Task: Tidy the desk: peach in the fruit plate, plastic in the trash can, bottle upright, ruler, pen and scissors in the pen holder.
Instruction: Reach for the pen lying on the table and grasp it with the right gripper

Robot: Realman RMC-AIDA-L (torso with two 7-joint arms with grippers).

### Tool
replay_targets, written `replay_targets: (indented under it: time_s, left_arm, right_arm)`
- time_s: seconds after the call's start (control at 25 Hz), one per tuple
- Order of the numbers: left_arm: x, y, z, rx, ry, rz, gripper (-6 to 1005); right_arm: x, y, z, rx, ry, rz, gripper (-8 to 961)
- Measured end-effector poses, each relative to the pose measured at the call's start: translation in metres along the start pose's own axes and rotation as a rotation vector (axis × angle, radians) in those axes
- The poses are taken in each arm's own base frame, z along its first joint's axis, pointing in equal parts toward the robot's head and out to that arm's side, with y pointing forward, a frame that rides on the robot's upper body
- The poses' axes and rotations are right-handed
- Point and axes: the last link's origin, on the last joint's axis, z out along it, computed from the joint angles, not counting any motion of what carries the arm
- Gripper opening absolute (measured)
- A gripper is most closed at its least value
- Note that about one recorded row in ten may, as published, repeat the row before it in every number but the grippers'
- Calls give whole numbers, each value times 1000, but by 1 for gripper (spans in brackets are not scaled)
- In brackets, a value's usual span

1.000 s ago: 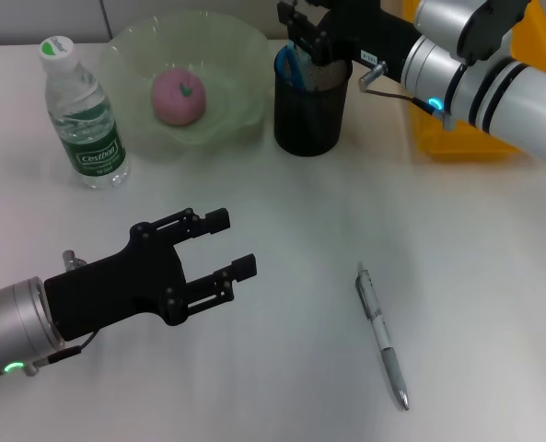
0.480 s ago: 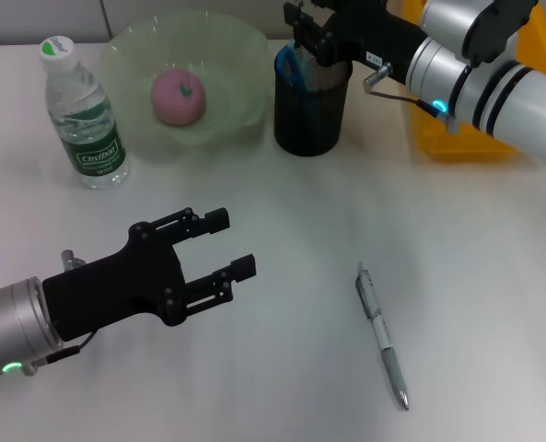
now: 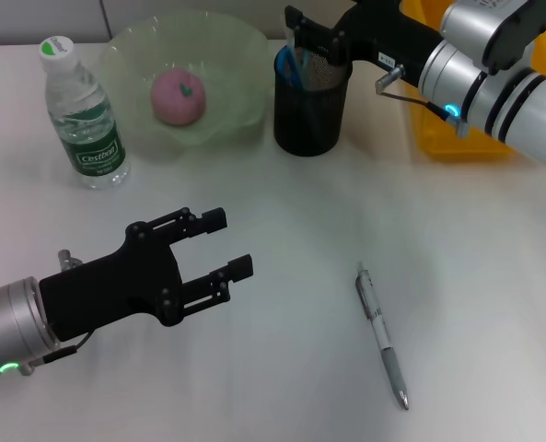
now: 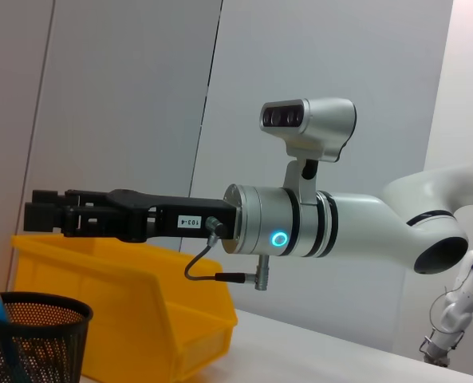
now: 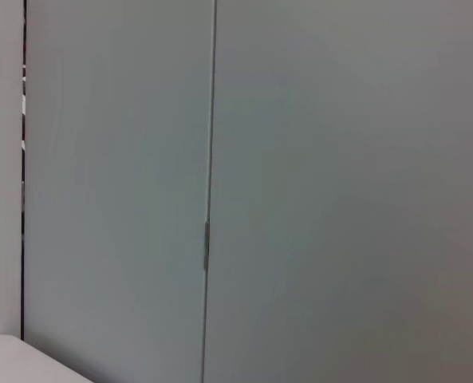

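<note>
A silver pen (image 3: 380,336) lies on the white table at the front right. A black mesh pen holder (image 3: 311,110) stands at the back with blue scissor handles (image 3: 288,64) in it. It also shows in the left wrist view (image 4: 29,335). A pink peach (image 3: 179,95) lies in the green fruit plate (image 3: 236,55). A water bottle (image 3: 81,115) stands upright at the back left. My right gripper (image 3: 298,28) hovers over the holder's rim, open and empty. It also shows in the left wrist view (image 4: 45,214). My left gripper (image 3: 234,242) is open and empty, low at the front left. Ruler and plastic are out of view.
A yellow bin (image 3: 457,138) stands at the back right behind my right arm, and shows in the left wrist view (image 4: 124,303). The right wrist view shows only a grey wall.
My right gripper has drawn back a little to the right from the pen holder. The left arm, pen, bottle and peach have not moved.
</note>
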Motion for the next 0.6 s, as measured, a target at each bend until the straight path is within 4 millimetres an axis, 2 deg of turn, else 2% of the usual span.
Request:
replay_targets:
  time_s: [0.16,0.4,0.6]
  left_arm:
    - [0,0,0,-4,0,0,675]
    - [0,1,0,-7,-1,0,675]
    - [-1,2,-2,-6,-6,-1,675]
  right_arm:
    - [0,-2,0,10,-1,5,737]
    - [-3,-5,-7,31,-58,49,767]
    - [-9,-6,-23,3,-156,180,767]
